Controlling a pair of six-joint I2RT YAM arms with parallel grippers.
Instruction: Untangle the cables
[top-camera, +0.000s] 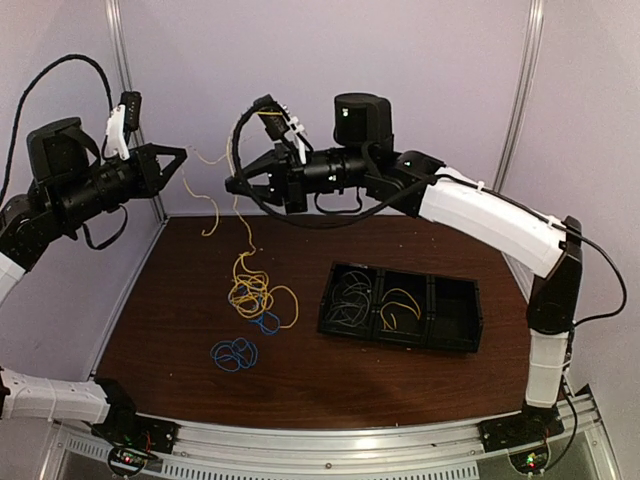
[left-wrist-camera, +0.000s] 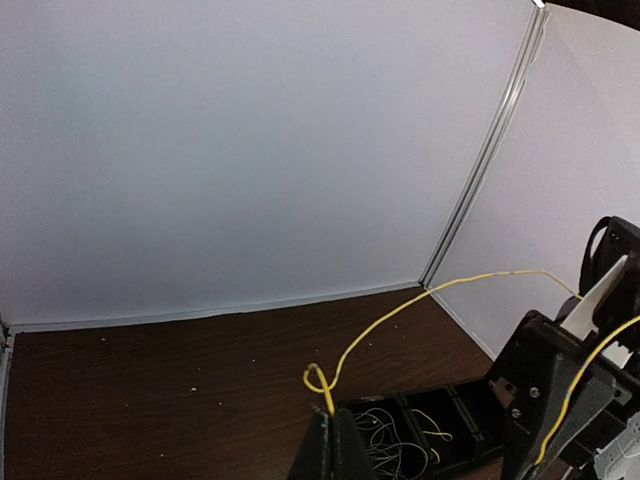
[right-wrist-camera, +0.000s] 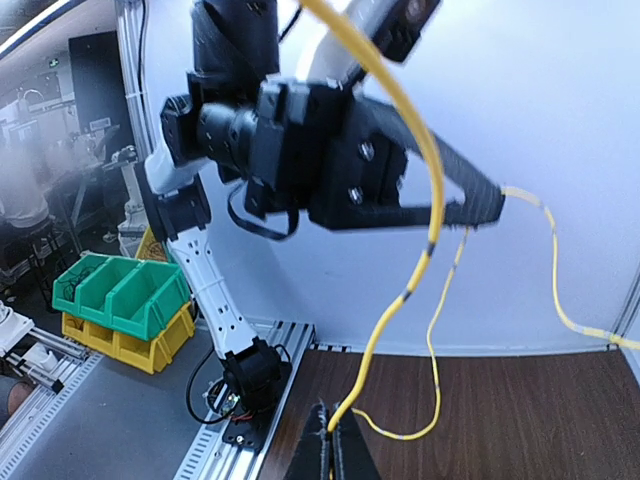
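Separation step: left gripper (top-camera: 183, 152) and right gripper (top-camera: 230, 185) both clamped on the raised yellow cable (top-camera: 250, 292); next, draw its tail clear of the blue cable (top-camera: 265, 322).

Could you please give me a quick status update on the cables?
Both shut on the yellow cable, left gripper and right gripper. Cable lifted, trailing down to tangle on table. Nothing in the way.

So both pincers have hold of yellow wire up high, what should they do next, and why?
Probably draw the left pincer and right pincer slowly apart: both are shut on the yellow cable, whose tail hangs into the tangle on the table.
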